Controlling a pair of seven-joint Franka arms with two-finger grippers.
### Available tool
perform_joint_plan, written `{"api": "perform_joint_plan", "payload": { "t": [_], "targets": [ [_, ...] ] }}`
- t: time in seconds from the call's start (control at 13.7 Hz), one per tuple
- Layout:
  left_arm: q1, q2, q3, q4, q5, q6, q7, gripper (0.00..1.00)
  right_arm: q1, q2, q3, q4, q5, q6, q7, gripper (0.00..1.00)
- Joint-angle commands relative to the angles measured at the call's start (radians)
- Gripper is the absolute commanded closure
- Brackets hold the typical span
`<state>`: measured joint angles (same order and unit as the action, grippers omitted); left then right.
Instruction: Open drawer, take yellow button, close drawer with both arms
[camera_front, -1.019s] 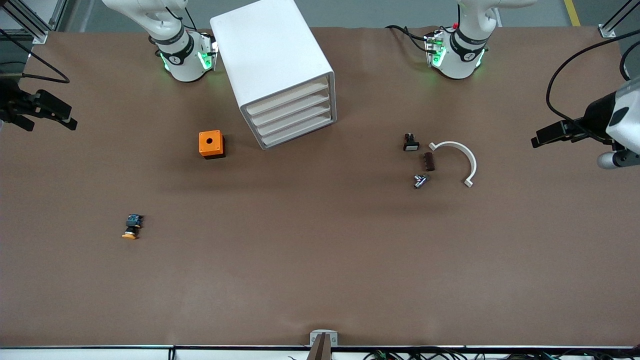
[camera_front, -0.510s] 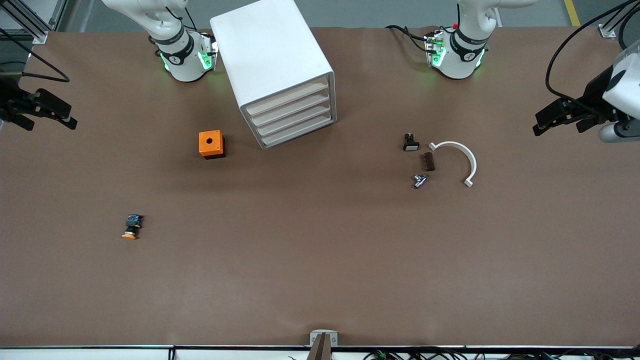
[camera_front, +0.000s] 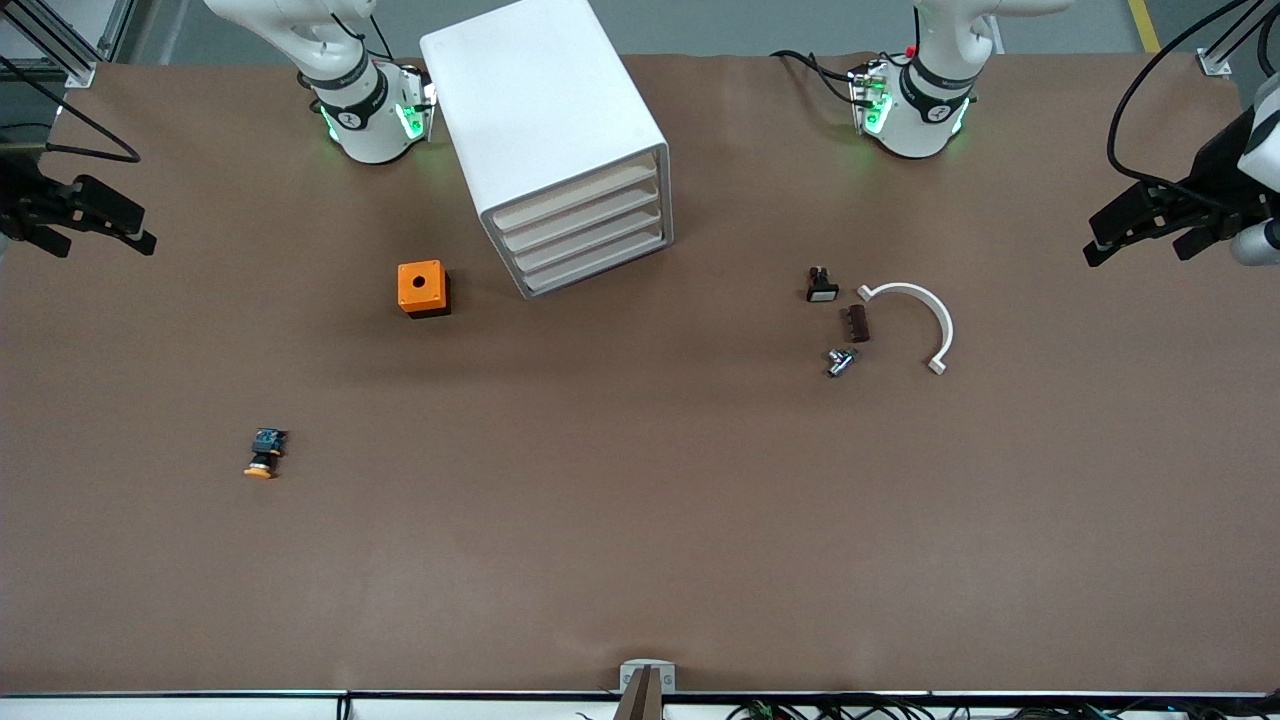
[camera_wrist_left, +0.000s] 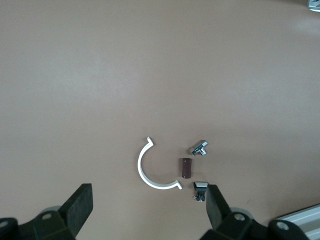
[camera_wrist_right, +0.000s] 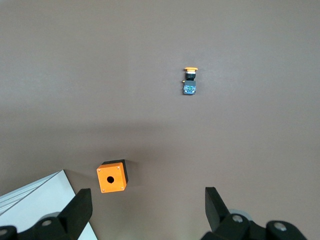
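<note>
Button: round orange cap, black body, on brown table.

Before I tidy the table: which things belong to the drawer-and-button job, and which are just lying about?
Job: drawers, all four shut; button on the table; left gripper and right gripper, both open.

Lying about: orange cube, white curved piece, three small parts.

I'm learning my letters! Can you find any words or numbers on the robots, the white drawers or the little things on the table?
"G": a letter on the small grey bracket at the table edge nearest the front camera; it may show twice, but is too small to be sure.
Round marks on the arm bases: too small to read.
White cabinet, orange cube, button: no text.
</note>
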<state>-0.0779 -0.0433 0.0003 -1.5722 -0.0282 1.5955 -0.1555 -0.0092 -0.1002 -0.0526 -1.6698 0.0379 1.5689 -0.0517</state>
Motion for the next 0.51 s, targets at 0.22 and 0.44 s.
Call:
{"api": "perform_joint_plan", "payload": {
  "t": [0.22, 0.44],
  "targets": [
    [-0.006, 0.013, -0.005, 0.027, 0.027, 0.001, 0.016, 0.00, -0.014, -0.033, 0.008, -0.022, -0.012, 0.000, -0.010, 0.00],
    [-0.003, 0.014, -0.005, 0.027, 0.021, 0.001, 0.010, 0.00, -0.014, -0.033, 0.008, -0.022, -0.023, 0.003, -0.008, 0.00]
  ]
}}
